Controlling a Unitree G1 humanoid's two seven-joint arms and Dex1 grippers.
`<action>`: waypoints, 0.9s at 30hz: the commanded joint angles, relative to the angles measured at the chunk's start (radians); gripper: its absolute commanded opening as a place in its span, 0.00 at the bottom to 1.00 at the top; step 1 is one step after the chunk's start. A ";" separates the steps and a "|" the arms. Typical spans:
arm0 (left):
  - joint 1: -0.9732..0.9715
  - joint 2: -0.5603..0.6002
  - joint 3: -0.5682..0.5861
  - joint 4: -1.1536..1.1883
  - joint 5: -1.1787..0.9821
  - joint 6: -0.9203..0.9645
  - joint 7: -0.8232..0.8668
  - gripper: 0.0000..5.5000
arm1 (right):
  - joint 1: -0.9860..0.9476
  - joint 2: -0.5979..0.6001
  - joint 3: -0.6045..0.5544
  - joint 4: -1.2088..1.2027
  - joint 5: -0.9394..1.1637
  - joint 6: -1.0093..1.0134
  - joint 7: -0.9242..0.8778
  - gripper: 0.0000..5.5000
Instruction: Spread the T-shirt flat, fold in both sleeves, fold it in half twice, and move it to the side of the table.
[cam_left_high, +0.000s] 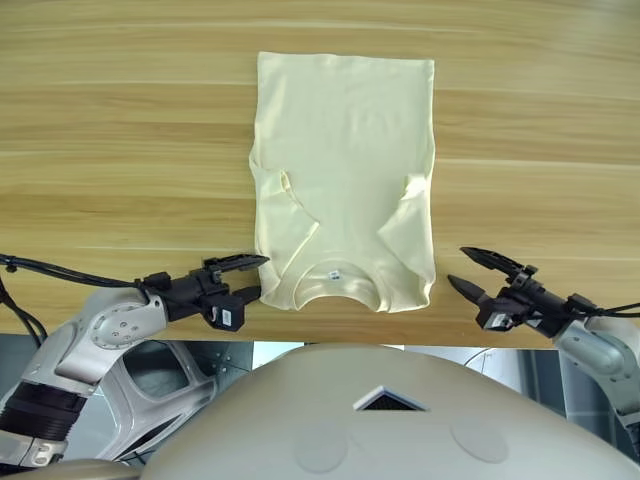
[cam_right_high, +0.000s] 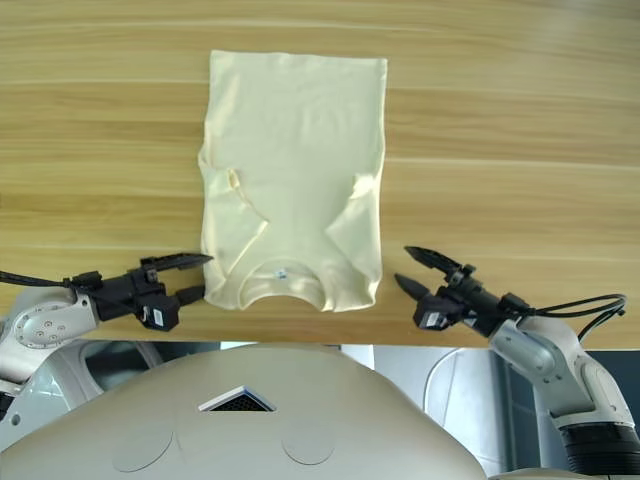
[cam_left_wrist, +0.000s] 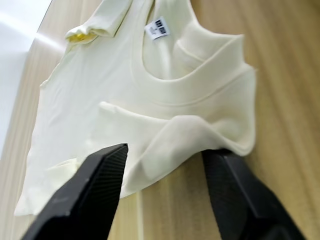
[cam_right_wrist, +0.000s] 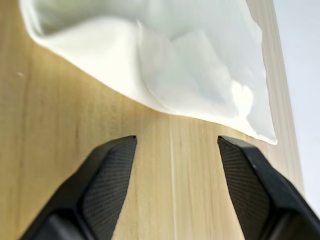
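Note:
A pale yellow T-shirt (cam_left_high: 345, 170) lies flat on the wooden table (cam_left_high: 120, 150), collar toward me, both sleeves folded in over its front. My left gripper (cam_left_high: 255, 276) is open at the shirt's near left corner, its fingers (cam_left_wrist: 100, 175) on either side of the shoulder edge (cam_left_wrist: 175, 145) without closing on it. My right gripper (cam_left_high: 466, 268) is open a short way right of the shirt's near right corner (cam_right_wrist: 250, 125), over bare wood, touching nothing.
The table's front edge (cam_left_high: 120, 335) runs just below both grippers. Bare wood extends widely to the left, to the right (cam_left_high: 540, 150) and beyond the shirt's hem.

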 joint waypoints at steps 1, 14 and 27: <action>0.002 0.033 -0.036 0.025 0.016 -0.002 -0.049 0.38 | 0.015 -0.020 0.040 -0.024 -0.006 0.002 0.054 0.55; -0.049 0.026 -0.084 0.091 0.010 -0.020 -0.053 0.00 | 0.025 -0.042 0.052 -0.031 0.009 -0.017 0.095 0.55; -0.091 0.001 -0.106 0.135 0.005 -0.026 -0.039 0.00 | -0.099 -0.047 0.166 0.046 0.001 -0.045 0.136 0.55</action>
